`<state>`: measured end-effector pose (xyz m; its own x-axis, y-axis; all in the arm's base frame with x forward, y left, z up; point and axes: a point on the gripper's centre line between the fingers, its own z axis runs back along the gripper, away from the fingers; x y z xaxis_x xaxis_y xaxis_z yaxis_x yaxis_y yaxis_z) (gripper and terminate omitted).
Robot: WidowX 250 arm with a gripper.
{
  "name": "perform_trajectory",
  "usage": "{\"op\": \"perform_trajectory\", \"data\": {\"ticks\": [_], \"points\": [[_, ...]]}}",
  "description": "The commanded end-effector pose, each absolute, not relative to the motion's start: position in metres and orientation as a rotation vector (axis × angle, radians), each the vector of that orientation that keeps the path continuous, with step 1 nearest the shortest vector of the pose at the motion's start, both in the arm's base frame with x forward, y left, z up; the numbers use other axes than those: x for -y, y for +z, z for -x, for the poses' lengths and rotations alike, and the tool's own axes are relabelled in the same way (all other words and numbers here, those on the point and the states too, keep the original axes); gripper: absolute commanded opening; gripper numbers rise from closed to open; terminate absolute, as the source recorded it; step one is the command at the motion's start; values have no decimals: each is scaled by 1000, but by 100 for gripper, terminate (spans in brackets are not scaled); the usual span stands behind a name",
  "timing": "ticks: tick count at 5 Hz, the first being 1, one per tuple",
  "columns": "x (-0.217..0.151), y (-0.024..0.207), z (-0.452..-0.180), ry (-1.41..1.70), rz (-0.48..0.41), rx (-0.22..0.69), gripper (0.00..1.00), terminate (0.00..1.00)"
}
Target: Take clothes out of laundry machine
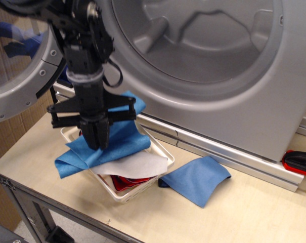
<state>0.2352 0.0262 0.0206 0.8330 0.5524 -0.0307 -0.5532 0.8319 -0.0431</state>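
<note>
Over slatted basket [123,195], gripper [95,139] pinches soft clothes [112,142].

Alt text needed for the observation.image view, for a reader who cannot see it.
A black gripper lowers a large blue cloth onto a white basket holding white and red fabric, before an open grey laundry machine. A smaller folded blue cloth lies on the table.

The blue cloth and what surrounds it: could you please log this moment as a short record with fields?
gripper: low over the basket, fingers together on the big blue cloth
big blue cloth: draped across the white basket, one corner spilling onto the table
basket contents: white cloth, red item
laundry machine: door open, drum looks empty
small blue cloth: flat on the table, right of the basket
</note>
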Motion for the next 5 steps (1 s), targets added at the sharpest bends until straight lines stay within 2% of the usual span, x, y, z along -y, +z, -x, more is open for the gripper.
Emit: {"op": "perform_trajectory", "data": {"ticks": [1, 2, 3, 4, 5], "points": [[-27, 3, -272, 521, 107, 192, 0, 0], [-29, -8, -279, 479, 111, 227, 0, 0], [-33, -17, -271, 506, 109, 194, 0, 0], [-33, -7, -259, 529, 63, 148, 0, 0], [-33, 13, -254, 553, 91, 163, 100, 0]]}}
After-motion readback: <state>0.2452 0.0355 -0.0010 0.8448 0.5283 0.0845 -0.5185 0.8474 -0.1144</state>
